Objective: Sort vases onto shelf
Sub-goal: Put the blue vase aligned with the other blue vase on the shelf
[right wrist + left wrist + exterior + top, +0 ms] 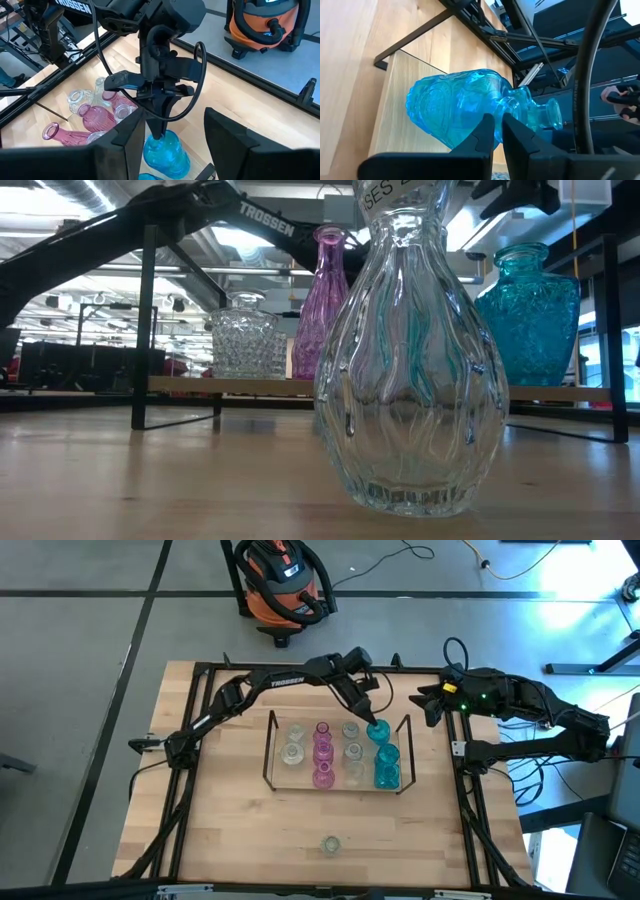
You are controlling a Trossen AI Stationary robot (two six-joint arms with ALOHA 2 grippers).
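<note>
The wire shelf [268, 752] stands mid-table with vases upright in columns on its base: clear [293, 740], pink [322, 752], clear [353, 752] and teal [387, 768]. My left gripper [372, 723] slants down over the far teal vase [455, 107] at the shelf's right end, fingers shut. One clear vase [331, 844] stands alone near the table's front edge and fills the low view [410, 370]. My right gripper [172, 145] hovers open, above the table right of the shelf's far right corner, with nothing between its fingers. My left gripper's shut fingertips [487, 125] come slanting from above at the far teal vase's mouth, at its rim. I cannot tell whether they touch the glass. The vase stands upright on the shelf's base, its rim [552, 115] at the fingertips.
A black frame [200, 670] edges the table. An orange shop vacuum [285, 585] sits on the floor beyond the far edge. Bare wood lies left of the shelf and along the near side around the lone clear vase.
</note>
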